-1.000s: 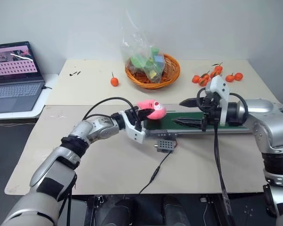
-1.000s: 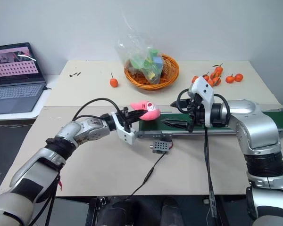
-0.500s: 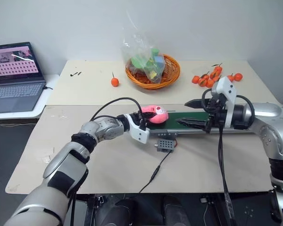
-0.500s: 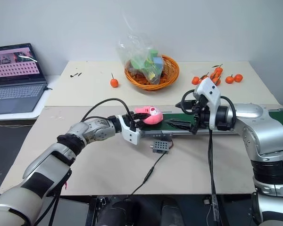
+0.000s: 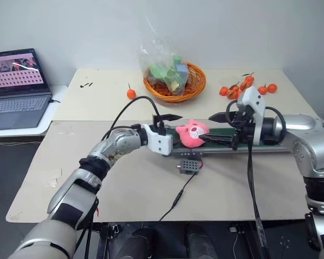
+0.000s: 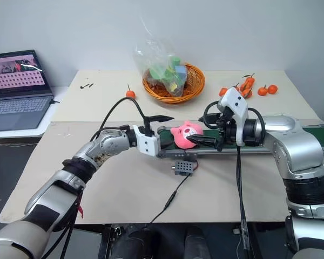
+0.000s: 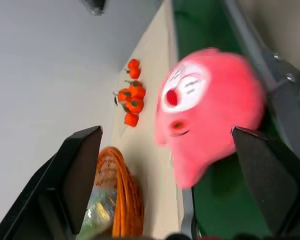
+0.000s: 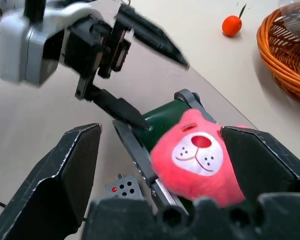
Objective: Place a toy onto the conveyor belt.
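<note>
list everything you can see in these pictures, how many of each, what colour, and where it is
toy: one, bright pink plush, lying on the end of the conveyor belt, between the two grippers
conveyor belt: one, dark green in a grey frame, across the near table
perforated box: one, grey, with a cable, just in front of the belt's end
basket: one, orange wicker, at the back of the far table
clear bag: one, with green and blue toys, in the basket
small orange fruits: a cluster, right of the basket
single orange fruit: one, left of the basket
laptop: one, open, on a side table at far left
left gripper: open, beside the toy
right gripper: open, nothing between its fingers, apart
</note>
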Tool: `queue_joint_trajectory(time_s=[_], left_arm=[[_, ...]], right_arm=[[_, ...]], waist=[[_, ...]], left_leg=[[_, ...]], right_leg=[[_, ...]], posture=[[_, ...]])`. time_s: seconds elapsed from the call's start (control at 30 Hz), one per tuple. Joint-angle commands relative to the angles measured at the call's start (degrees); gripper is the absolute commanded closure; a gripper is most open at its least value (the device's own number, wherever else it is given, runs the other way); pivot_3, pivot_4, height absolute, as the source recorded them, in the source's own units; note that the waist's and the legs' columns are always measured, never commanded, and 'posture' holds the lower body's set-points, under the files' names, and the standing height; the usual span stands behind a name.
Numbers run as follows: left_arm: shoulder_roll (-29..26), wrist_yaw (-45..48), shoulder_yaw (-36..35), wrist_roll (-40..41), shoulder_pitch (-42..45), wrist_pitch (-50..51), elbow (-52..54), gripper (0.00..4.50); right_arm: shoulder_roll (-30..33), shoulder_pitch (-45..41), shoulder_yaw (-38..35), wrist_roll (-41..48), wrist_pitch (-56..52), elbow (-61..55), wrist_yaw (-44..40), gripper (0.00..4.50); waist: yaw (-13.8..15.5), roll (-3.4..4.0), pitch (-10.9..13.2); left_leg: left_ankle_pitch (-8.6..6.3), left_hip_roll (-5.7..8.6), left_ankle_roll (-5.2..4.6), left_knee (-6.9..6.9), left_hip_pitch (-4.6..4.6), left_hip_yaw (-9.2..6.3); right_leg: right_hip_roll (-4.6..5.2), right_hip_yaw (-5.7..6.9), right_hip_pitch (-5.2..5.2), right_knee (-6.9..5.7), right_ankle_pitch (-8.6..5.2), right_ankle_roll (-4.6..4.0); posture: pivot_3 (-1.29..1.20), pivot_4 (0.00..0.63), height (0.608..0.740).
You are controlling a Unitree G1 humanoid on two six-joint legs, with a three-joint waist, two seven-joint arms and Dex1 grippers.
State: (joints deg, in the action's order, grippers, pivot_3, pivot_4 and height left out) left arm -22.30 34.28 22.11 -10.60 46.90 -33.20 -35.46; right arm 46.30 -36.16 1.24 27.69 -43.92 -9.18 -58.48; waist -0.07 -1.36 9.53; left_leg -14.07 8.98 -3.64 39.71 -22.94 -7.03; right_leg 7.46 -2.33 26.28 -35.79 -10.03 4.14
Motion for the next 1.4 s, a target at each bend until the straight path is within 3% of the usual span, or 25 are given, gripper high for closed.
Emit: queue_joint_trajectory(time_s=[0.03,0.23,0.33,0.47,0.77,1.4], left_arm=[[-0.2,10.2,-6.6,16.4,-3.5,21.9,13.1,0.11],[-5.6,14.9,-17.6,35.0,-9.3,53.1,31.0,0.11],[-6.9,12.9,-23.4,40.8,-10.0,60.8,35.0,0.11],[-13.0,16.7,-26.8,44.9,-14.1,67.7,40.6,0.11],[-19.6,16.3,-31.6,47.2,-18.2,72.5,47.5,0.11],[-14.7,4.9,-35.0,53.5,-18.9,78.2,54.9,0.11]], right_arm=[[0.3,-2.2,-0.5,-0.2,2.1,0.1,-1.0,0.0],[-0.5,-4.4,0.8,-0.7,3.4,2.0,-2.8,0.0],[-1.1,-5.4,0.5,-0.2,4.2,2.6,-3.8,0.0],[-2.0,-6.1,0.5,0.3,4.6,3.7,-5.2,0.0],[-4.0,-7.5,1.7,1.0,4.3,5.2,-7.3,0.0],[-5.9,-9.5,2.5,-0.2,4.8,7.0,-7.9,0.0]], waist=[[-0.4,0.0,0.0],[-1.3,0.0,0.0],[-1.6,0.02,0.0],[-1.4,0.03,0.0],[-0.7,0.04,0.0],[-0.7,0.04,0.0]], left_leg=[[-0.01,0.01,-0.01,0.04,-0.03,0.0],[-0.02,-0.02,-0.02,0.08,0.03,0.0],[-0.02,-0.04,0.01,0.07,0.04,0.02],[-0.01,-0.03,0.04,0.07,0.1,0.02],[-0.03,-0.04,0.1,0.04,0.11,0.04],[0.09,-0.05,0.33,0.01,0.11,0.04]], right_leg=[[0.0,-0.01,0.0,-0.01,0.0,0.0],[-0.02,-0.01,0.0,-0.07,0.0,0.01],[-0.03,-0.02,0.03,-0.1,0.0,0.0],[-0.03,-0.02,-0.06,-0.05,0.0,0.0],[-0.03,-0.01,-0.04,-0.03,0.0,-0.01],[-0.03,-0.02,-0.03,0.0,0.0,-0.02]], posture=[[0.0,0.15,0.734],[0.0,0.15,0.734],[0.0,0.15,0.734],[0.0,0.15,0.734],[0.0,0.15,0.734],[0.0,0.15,0.734]])
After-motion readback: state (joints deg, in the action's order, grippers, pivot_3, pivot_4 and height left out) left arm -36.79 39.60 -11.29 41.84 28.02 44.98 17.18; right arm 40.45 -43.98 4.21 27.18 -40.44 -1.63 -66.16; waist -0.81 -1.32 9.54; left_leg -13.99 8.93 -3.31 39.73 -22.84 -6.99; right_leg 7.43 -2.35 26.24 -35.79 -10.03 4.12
